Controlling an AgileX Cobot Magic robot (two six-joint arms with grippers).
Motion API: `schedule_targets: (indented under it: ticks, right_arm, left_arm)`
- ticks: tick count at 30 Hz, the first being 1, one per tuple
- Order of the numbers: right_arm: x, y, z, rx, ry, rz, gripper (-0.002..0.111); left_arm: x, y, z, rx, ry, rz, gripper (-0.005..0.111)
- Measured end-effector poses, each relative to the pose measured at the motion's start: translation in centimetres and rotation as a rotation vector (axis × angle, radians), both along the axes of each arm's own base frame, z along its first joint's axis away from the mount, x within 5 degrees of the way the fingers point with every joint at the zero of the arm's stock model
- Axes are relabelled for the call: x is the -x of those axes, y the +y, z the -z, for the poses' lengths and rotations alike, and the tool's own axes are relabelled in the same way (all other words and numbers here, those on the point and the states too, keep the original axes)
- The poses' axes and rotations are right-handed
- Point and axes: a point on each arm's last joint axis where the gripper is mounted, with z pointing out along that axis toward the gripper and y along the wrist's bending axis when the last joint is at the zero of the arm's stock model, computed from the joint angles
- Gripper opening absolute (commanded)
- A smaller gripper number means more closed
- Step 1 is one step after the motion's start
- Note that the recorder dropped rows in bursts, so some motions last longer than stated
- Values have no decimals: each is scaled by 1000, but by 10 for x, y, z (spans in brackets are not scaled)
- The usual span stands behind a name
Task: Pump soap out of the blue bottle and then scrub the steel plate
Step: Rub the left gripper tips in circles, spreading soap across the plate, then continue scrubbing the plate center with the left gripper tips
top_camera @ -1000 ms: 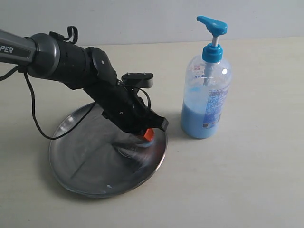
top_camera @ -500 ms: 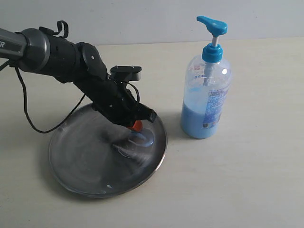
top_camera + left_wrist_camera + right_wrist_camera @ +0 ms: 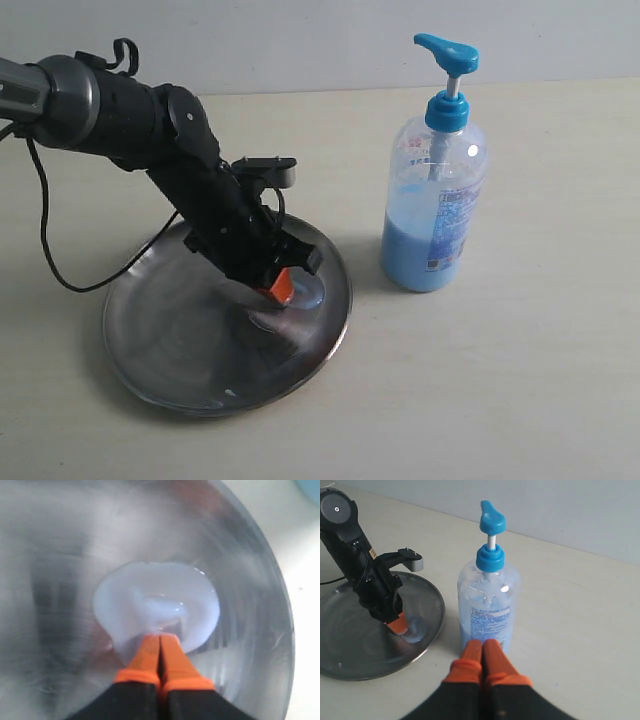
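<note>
Left gripper (image 3: 282,291): closed, empty, orange tips dipped in soap (image 3: 160,605) blob on plate (image 3: 170,340), toward bottle-side rim. Right gripper (image 3: 482,646): closed, empty, pointed at bottle (image 3: 435,210). Bottle upright on table (image 3: 520,380), just beside plate, not touching.

You are looking at a plain, matt, pale cream worktop (image 3: 520,380) that runs back to a bare light grey wall (image 3: 300,40). They meet in a straight line. The light is soft and even, casting only faint shadows.
</note>
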Motion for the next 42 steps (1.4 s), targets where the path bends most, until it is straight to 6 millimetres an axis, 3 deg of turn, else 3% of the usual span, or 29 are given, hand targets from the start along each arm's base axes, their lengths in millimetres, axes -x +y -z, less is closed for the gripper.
schedule_targets:
  ticks: [15, 21, 28, 34, 42]
  right_arm:
    - [0, 0, 0, -1, 0, 0, 0]
    - [0, 0, 0, -1, 0, 0, 0]
    - [0, 0, 0, -1, 0, 0, 0]
    - [0, 0, 0, -4, 3, -1, 0]
    - [0, 0, 0, -3, 4, -1, 0]
  left_arm:
    - [12, -30, 0, 25, -107, 35, 0]
    - [7, -27, 1, 6, -154, 37, 0]
    - [-7, -9, 0, -38, -177, -17, 0]
    - [-5, 2, 0, -74, -93, -2, 0]
    - [13, -26, -2, -51, -137, 73, 0]
